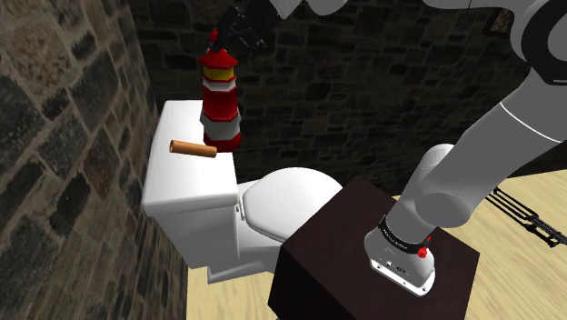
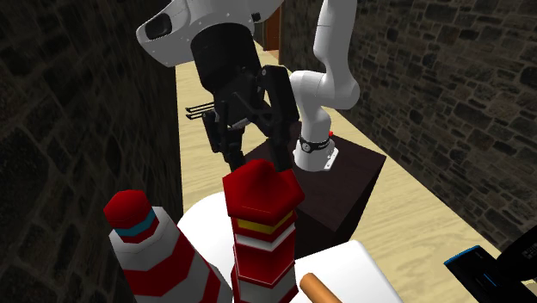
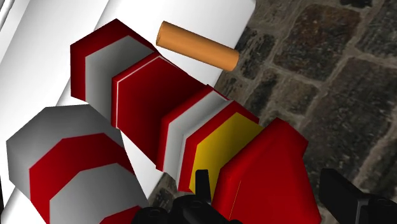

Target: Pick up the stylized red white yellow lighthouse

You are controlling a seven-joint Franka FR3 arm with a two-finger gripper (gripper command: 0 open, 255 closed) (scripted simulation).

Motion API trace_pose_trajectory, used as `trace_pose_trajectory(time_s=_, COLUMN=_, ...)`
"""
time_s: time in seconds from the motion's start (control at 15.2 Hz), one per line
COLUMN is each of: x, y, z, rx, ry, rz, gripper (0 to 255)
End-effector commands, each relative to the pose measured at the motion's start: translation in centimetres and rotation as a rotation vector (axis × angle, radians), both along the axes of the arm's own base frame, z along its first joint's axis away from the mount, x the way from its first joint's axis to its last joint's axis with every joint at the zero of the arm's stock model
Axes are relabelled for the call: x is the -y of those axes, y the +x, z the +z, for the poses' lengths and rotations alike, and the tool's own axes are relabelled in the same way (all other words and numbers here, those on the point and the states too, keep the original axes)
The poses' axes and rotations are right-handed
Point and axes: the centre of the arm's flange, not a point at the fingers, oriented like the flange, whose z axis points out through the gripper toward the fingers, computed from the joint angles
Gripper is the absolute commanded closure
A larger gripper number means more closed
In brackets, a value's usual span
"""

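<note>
The lighthouse (image 1: 221, 100) stands upright on a white toilet tank lid (image 1: 182, 177), with red and white bands, a yellow band and a red roof. My gripper (image 2: 256, 160) hangs just over its roof, open, one black finger (image 2: 232, 153) on each side of the top. In the wrist view the red roof (image 3: 270, 168) lies between the fingers (image 3: 202, 186) of the gripper (image 3: 273, 194), and nothing is clasped. The lighthouse body (image 3: 184, 118) stretches away from the hand. In the shoulder view the gripper (image 1: 238, 35) is dark against the dark wall.
A second red and white lighthouse (image 2: 159, 254) with a teal band stands close beside the first. An orange cylinder (image 1: 193, 148) lies on the tank lid. Stone walls close in behind and to the side. The toilet bowl lid (image 1: 291, 195) and the dark stand (image 1: 363, 245) sit below.
</note>
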Motion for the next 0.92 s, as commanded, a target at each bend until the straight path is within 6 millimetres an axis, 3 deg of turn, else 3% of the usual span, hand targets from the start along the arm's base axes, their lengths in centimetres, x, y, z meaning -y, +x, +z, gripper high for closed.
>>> trace_pose_trajectory(time_s=0.0, x=-0.1, y=0.0, z=0.4, rx=-0.002, ry=-0.001, rz=0.001, gripper=255)
trace_pose_trajectory(time_s=0.86, x=-0.1, y=0.0, z=7.3, rx=-0.002, ry=-0.001, rz=0.001, gripper=255)
